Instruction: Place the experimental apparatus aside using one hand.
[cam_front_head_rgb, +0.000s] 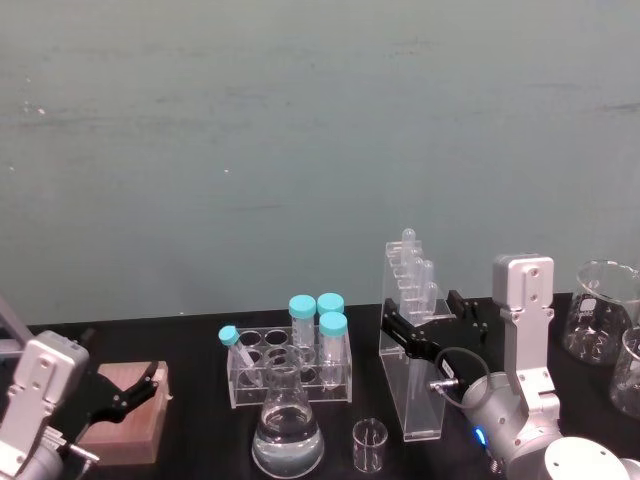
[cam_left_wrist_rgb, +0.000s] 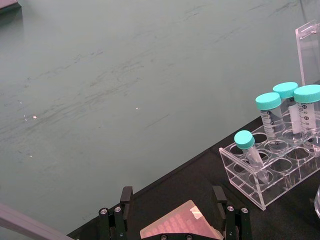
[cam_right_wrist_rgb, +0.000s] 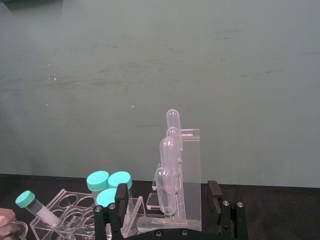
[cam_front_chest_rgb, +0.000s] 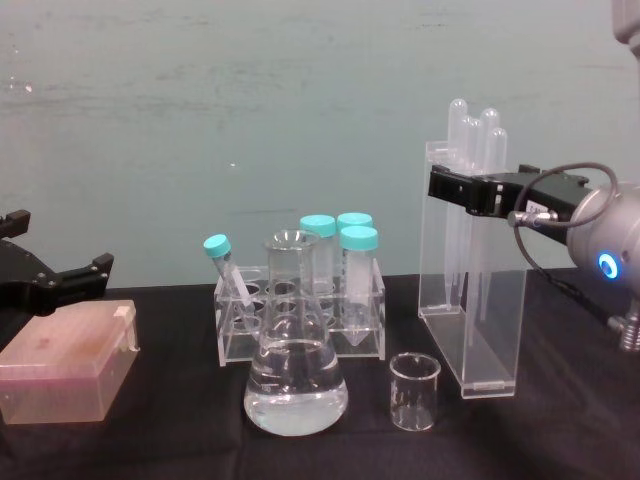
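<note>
Open-fingered, the right gripper (cam_right_wrist_rgb: 167, 192) straddles the upper part of the clear acrylic pipette stand (cam_front_head_rgb: 415, 390), one black finger on each side; the right wrist view shows each finger just beside the stand's wall rather than pressed to it, so it grips nothing; a blue ring (cam_front_chest_rgb: 607, 264) glows on its silver-grey arm; the stand is upright on the black table (cam_front_chest_rgb: 560, 430), just to the right of the test-tube rack (cam_front_head_rgb: 290, 375), with plastic pipettes (cam_right_wrist_rgb: 170, 150) standing bulb-up in it; the rack holds three upright teal-capped tubes (cam_front_head_rgb: 318, 310) at its right end and one smaller teal-capped tube (cam_front_head_rgb: 232, 340) leaning at its left end; the conical flask (cam_front_head_rgb: 288, 435), partly filled with clear liquid, stands in front of the rack on the robot's side, and whether it touches the rack cannot be told; the small beaker (cam_front_head_rgb: 369, 445) stands in front of the rack's right end, between the flask and the stand, touching neither; the left gripper (cam_left_wrist_rgb: 171, 197) hovers to the left of the rack, well apart from it, fingers spread over a pink plastic box (cam_front_chest_rgb: 60, 375); two large beakers (cam_front_head_rgb: 605, 310) sit far to the right of the rack, beyond the stand
</note>
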